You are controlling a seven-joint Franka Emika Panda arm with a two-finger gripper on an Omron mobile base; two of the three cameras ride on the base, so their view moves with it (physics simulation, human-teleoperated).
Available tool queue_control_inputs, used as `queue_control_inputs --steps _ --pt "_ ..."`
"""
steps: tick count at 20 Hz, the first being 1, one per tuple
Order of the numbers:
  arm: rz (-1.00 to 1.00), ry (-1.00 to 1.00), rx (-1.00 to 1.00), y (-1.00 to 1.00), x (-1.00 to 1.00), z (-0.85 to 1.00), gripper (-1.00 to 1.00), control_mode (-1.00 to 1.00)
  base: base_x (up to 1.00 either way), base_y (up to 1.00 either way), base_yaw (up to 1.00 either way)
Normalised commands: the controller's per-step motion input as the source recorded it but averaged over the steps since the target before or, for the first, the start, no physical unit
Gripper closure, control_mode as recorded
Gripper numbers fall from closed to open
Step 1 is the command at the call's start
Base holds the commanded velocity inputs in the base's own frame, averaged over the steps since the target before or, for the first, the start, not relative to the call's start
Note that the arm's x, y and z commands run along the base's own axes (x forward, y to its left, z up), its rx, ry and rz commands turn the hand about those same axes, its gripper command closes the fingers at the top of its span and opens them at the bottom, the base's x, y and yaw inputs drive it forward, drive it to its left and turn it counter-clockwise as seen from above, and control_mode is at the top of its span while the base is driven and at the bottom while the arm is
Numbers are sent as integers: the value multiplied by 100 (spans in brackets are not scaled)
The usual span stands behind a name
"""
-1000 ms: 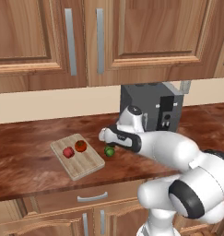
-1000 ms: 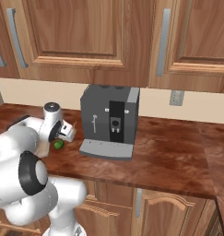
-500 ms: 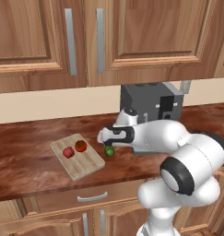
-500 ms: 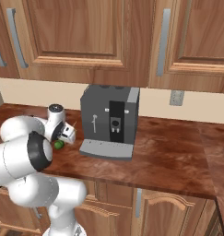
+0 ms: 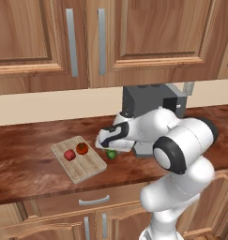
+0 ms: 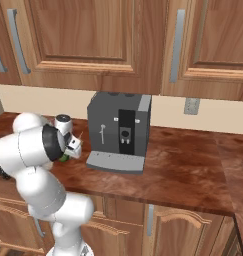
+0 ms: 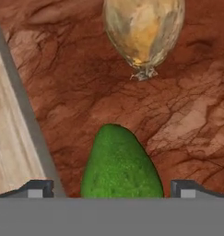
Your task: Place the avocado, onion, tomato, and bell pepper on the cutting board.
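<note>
The tool (image 7: 112,186) hangs spread wide over the avocado (image 7: 121,168), one fingertip either side of it, gripping nothing. The avocado lies on the worktop (image 5: 26,164) just beside the board (image 5: 79,159), off its edge. Just beyond the avocado sits the onion (image 7: 143,30), also off the board. Two red items (image 5: 75,151) already rest on the board, so I'd judge the job half done.

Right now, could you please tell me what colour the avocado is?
Bright green with darker speckling; the avocado shows best in the hand view.
</note>
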Motion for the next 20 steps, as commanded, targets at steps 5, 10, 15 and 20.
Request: queue_control_inputs --steps 5,10,15,20 --pt "0 8 0 11 21 -26 -100 -100 0 0 0" --pt "0 7 0 4 19 -25 100 -100 0 0 0" --pt "0 1 0 3 -2 -7 100 -100 0 0 0" --pt "0 -5 0 0 -49 12 100 -100 0 0 0"
